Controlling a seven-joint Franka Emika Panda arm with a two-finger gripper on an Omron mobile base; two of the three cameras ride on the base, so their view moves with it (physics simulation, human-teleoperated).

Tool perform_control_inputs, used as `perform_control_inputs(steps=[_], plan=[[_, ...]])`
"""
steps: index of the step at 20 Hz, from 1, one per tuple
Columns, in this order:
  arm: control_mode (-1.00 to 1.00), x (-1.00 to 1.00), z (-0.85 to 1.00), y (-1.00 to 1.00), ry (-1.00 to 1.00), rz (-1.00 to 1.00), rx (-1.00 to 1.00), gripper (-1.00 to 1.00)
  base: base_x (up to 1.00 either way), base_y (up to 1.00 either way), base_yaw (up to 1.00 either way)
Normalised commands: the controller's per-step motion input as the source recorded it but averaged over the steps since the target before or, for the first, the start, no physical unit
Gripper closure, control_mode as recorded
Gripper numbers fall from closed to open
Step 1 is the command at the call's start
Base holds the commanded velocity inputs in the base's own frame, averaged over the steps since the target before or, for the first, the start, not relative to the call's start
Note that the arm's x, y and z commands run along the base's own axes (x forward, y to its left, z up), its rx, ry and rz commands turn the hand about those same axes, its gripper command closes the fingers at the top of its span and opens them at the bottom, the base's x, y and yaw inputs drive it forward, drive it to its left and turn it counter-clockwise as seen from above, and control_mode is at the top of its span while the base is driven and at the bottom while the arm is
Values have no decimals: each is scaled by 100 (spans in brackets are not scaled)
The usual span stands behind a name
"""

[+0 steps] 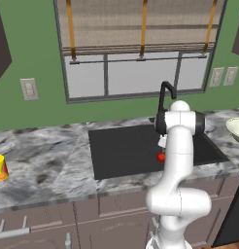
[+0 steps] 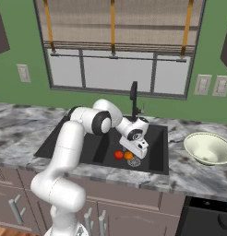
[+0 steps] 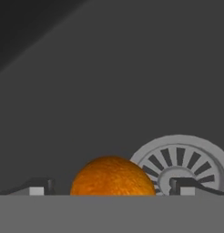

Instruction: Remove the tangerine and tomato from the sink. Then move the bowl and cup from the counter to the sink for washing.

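Dark fingertips (image 3: 41,187) stand wide apart at the bottom of the hand view, one on each side of the tangerine (image 3: 112,176), with nothing between them but that fruit; they hold nothing yet. The gripper (image 3: 111,190) is down inside the sink (image 2: 87,150), and in the right base view it hangs just over the tangerine, close to the round metal drain (image 3: 184,161), which lies just beside the fruit on its near right side.

By my reading, the step in hand is the first one: getting the tangerine out of the basin. The fingers straddle it but whether they reach far enough down its sides cannot be told. The next move seems to call for a little more descent if needed, then a close on the widest part of the ball, square enough that it does not squirt out, and a lift clear of the basin wall to the counter (image 1: 48,160).

Moving outward, the tomato (image 2: 118,155) lies right beside the tangerine on the sink floor, near enough that a closing finger might nudge it. The faucet (image 1: 165,95) rises behind the basin. The bowl (image 2: 208,148) sits on the counter to the right of the sink, the cup (image 1: 0,168) on the counter well to the left.

Counted: one tangerine, one tomato, one bowl, one cup, one sink, one drain, one faucet
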Motion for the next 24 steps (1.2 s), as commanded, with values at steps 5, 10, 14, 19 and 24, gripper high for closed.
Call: perform_control_inputs(steps=[5,10,14,19,24], plan=[[-100,-7,0,1,1,-5,0,-100,0,0,0],[-100,-6,0,4,1,-6,0,-100,0,0,0],[-100,0,0,7,0,-6,0,-100,0,0,0],[-100,0,0,10,0,-7,0,-100,0,0,0],[-100,0,-1,6,0,-7,0,-100,0,0,0]])
